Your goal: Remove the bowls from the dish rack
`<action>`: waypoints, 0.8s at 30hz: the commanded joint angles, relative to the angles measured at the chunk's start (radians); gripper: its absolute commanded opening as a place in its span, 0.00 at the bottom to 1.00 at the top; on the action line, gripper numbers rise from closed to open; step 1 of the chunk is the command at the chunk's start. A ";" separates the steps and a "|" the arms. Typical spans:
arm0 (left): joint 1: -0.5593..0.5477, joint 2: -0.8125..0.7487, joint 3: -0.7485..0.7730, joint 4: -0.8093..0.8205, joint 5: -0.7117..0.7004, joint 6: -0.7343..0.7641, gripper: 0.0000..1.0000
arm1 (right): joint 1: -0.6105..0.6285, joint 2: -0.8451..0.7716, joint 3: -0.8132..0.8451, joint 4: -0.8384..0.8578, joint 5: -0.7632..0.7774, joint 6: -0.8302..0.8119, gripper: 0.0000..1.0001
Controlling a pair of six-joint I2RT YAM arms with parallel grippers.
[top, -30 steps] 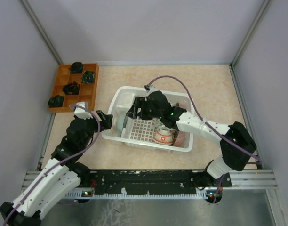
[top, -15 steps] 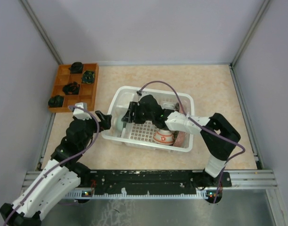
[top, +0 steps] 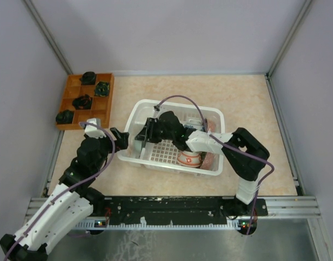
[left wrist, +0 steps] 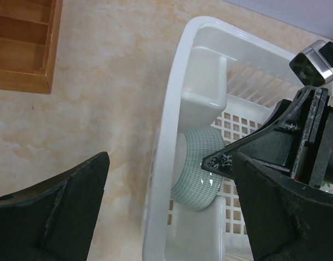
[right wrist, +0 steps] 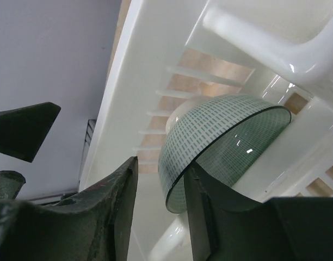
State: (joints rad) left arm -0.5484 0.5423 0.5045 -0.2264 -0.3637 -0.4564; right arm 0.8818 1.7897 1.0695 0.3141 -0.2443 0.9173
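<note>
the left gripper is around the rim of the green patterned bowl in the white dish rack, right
Wrong arm: the right gripper straddles the rim of the green patterned bowl in the white dish rack, as the right wrist view shows.

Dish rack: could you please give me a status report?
Left claw open, beside the dish rack. Right claw astride the rim of the green-patterned bowl, not yet clamped. Bowl on edge by rack wall, tight quarters.

A wooden tray (top: pixel 101 111) holds four dark lumps (top: pixel 82 101) at the table's (top: pixel 248 109) far-left corner.
</note>
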 commanded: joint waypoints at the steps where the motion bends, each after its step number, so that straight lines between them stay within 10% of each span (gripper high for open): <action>1: -0.004 0.000 -0.003 -0.007 -0.015 -0.006 0.99 | 0.014 0.013 0.005 0.130 -0.019 0.039 0.37; 24: -0.003 -0.014 -0.004 -0.018 -0.032 -0.005 0.99 | 0.014 -0.032 -0.044 0.206 0.004 0.034 0.00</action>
State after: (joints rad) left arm -0.5484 0.5419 0.5045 -0.2276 -0.3767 -0.4564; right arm 0.8963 1.8282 1.0225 0.4438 -0.2787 1.0145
